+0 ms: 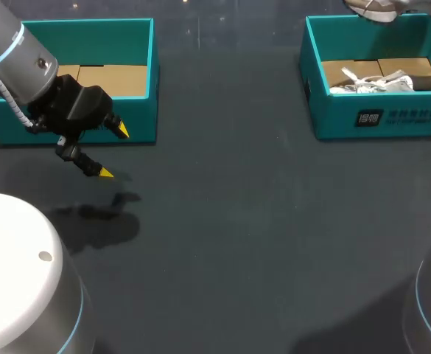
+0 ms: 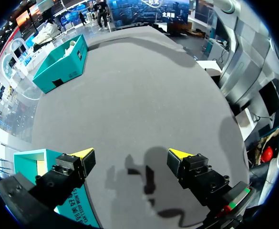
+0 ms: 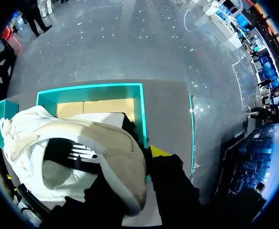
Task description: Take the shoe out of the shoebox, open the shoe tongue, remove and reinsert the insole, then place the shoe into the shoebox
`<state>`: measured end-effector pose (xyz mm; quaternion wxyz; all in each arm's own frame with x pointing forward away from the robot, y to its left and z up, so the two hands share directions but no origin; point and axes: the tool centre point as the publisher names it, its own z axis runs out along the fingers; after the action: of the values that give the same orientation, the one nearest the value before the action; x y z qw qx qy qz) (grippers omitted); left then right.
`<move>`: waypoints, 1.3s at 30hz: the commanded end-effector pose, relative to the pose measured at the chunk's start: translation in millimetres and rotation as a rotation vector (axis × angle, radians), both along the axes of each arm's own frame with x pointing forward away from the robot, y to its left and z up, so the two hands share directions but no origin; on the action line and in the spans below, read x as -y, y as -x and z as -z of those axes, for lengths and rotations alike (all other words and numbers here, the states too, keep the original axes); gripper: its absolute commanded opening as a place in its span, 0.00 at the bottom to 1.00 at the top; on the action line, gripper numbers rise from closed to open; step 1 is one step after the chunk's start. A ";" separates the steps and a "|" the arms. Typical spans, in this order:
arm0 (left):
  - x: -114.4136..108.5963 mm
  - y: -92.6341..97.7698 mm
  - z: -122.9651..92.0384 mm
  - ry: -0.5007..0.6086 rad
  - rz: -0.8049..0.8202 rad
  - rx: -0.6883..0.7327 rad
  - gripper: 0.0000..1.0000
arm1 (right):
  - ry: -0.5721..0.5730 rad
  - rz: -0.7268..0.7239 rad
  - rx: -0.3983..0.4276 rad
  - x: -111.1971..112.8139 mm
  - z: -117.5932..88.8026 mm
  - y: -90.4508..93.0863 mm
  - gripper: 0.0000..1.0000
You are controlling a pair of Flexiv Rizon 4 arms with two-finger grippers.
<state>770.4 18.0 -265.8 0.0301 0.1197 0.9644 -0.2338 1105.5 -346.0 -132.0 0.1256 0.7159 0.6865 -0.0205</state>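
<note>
My right gripper (image 3: pixel 122 167) has the shoe (image 3: pixel 82 157) lifted clear above the open shoebox (image 3: pixel 141 109). One yellow tip shows against the heel and the other is hidden, so I judge the jaws clamped on it. My left gripper (image 1: pixel 113 152) hangs with its jaws wide apart and nothing between them, over the table just in front of the second teal box (image 1: pixel 138 110). By my reckoning only the taking-out is nearly done, leaving the tongue, the insole and the return to the box.
</note>
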 end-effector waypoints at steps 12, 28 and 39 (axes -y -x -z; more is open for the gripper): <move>-0.5 1.3 -0.2 -0.003 -0.001 0.002 1.00 | 0.007 0.122 0.012 8.1 18.7 -7.4 0.00; -0.5 1.3 -0.2 -0.003 -0.001 0.002 1.00 | 0.012 0.103 0.007 3.3 29.1 -11.2 0.00; -0.5 1.3 -0.2 -0.003 -0.001 0.002 1.00 | 0.054 0.103 -0.010 0.2 51.7 -14.9 0.00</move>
<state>770.4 18.0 -265.8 0.0301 0.1197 0.9644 -0.2338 1116.4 -347.4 -181.2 0.1407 0.7459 0.6494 -0.0465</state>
